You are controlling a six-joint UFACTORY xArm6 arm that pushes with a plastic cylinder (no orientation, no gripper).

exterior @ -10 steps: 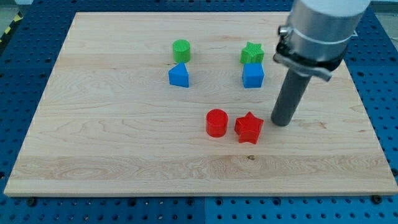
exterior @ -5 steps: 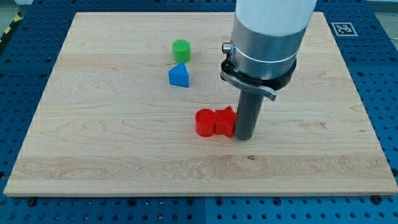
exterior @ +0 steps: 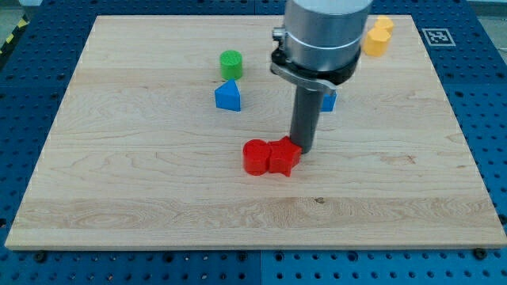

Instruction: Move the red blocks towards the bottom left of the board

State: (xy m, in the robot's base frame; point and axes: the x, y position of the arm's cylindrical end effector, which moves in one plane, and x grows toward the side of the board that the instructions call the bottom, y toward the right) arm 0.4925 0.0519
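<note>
A red cylinder point(exterior: 256, 157) and a red star block point(exterior: 283, 156) sit touching each other just below the board's middle. My tip point(exterior: 303, 149) stands at the star's upper right edge, touching or almost touching it. The rod and the arm body above it hide part of the board behind.
A green cylinder point(exterior: 230, 63) and a blue triangular block point(exterior: 228, 96) lie at the upper middle left. A blue block point(exterior: 329, 100) peeks out beside the rod. Two yellow blocks point(exterior: 378, 36) sit at the view's top right. The wooden board point(exterior: 119, 182) lies on a blue pegboard.
My tip came in from the right and pushed the red star left against the red cylinder; both slid slightly left. The tip has since shifted up to the star's upper right.
</note>
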